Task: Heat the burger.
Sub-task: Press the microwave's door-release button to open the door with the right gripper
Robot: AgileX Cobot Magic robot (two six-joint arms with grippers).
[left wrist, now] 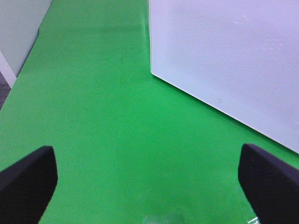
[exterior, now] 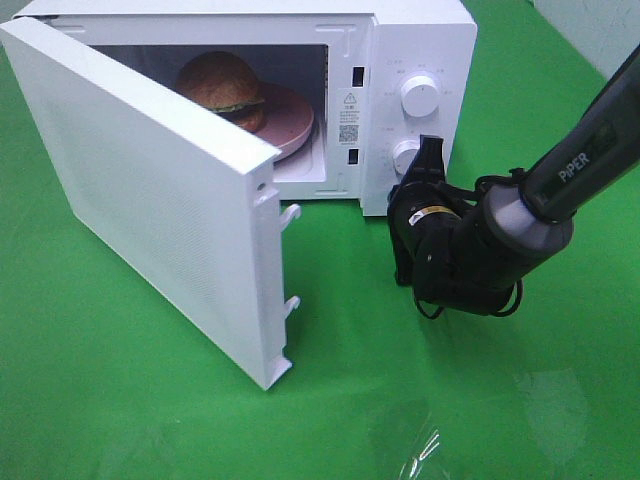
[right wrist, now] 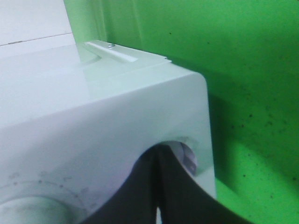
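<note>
Right gripper (exterior: 428, 160), fingers pressed together, touches the lower knob (exterior: 405, 155) on the microwave (exterior: 420, 40) control panel. Left gripper (left wrist: 149, 172) hangs wide open over green cloth (left wrist: 93, 116), holding nothing. Burger (exterior: 222, 85) sits on pink plate (exterior: 290, 120) inside; door (exterior: 150, 190) open.

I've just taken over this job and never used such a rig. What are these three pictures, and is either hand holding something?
The big picture comes from a camera mounted high above a green table. On it stands a white microwave with its door swung open; the burger sits inside on a pink plate.

The other two pictures come from cameras on each arm's wrist. The left hand is open, holding nothing, above bare green cloth beside the door. The right hand is shut, with its tips at the microwave's lower knob; whether they grip it I cannot tell. The upper knob is untouched.
</note>
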